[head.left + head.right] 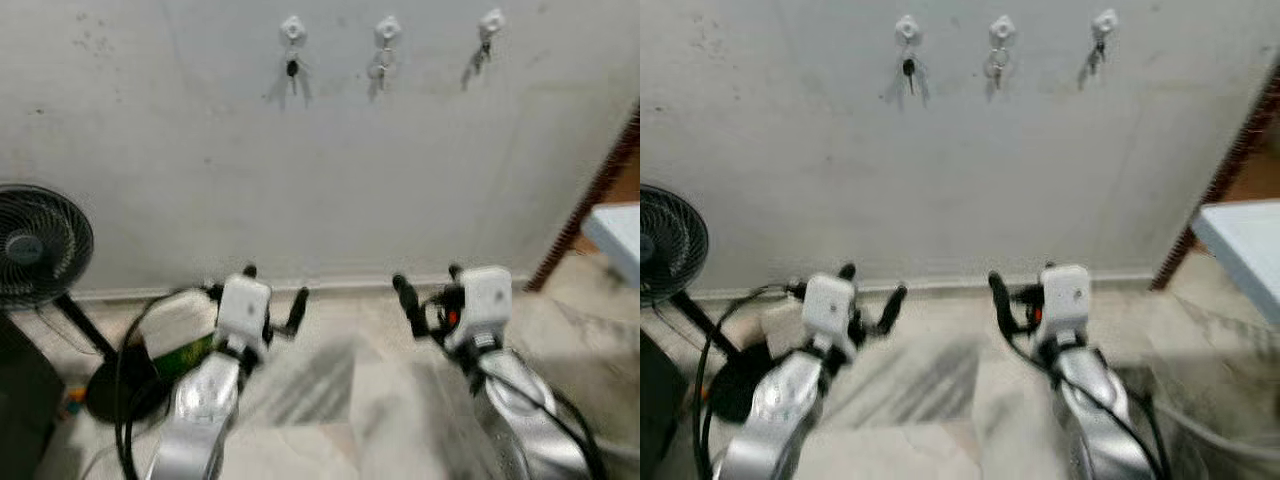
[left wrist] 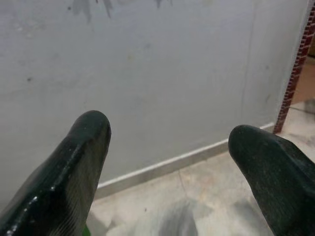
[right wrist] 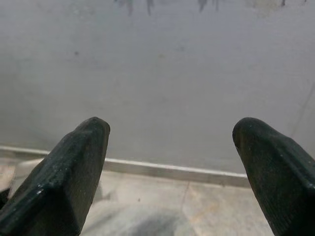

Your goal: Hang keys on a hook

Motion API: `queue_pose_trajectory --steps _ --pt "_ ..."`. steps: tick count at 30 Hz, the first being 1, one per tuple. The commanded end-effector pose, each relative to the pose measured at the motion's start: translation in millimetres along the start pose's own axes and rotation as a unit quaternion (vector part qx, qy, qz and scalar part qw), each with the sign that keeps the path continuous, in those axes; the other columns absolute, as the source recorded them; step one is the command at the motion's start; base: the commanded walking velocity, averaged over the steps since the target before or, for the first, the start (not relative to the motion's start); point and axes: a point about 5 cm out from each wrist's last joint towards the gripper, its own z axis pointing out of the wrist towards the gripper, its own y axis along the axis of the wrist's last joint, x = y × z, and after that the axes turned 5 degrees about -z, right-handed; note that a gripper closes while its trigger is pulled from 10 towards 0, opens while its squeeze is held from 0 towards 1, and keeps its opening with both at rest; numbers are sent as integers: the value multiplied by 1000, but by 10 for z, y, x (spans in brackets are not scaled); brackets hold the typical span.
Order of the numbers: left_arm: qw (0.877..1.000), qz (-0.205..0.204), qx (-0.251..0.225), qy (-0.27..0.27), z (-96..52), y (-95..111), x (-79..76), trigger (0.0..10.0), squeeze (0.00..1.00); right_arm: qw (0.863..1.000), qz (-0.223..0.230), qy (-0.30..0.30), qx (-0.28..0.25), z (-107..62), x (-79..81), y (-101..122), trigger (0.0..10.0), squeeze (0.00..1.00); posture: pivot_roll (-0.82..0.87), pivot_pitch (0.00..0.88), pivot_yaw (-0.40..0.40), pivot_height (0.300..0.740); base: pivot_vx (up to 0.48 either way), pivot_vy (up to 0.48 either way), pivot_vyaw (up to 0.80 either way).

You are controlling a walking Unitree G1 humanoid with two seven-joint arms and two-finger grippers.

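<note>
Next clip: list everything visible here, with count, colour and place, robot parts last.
hooks: three, white, in a row high on the wall
keys: three sets, dark and silvery, one hanging from each hook
wall: one, grey-white, straight ahead
fan: one, black, on the floor at far left
table: one, pale top, at right edge
left gripper: one, black fingers open, holding nothing, well above the floor
right gripper: one, black fingers open, holding nothing, well above the floor
</note>
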Motion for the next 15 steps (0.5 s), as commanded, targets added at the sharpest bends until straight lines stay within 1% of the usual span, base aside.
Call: queue_pose_trajectory --steps 1,15 --pt "1000 0 1 6 -6 -3 19 10000 0 1000 -5 -1 -7 5 -12 34 10000 0 -41 0 47 740 -337 0 0" --pt "1000 2 2 6 -17 -13 25 10000 0 1000 -4 1 -5 17 -3 18 10000 0 -36 0 46 740 -336 0 0"
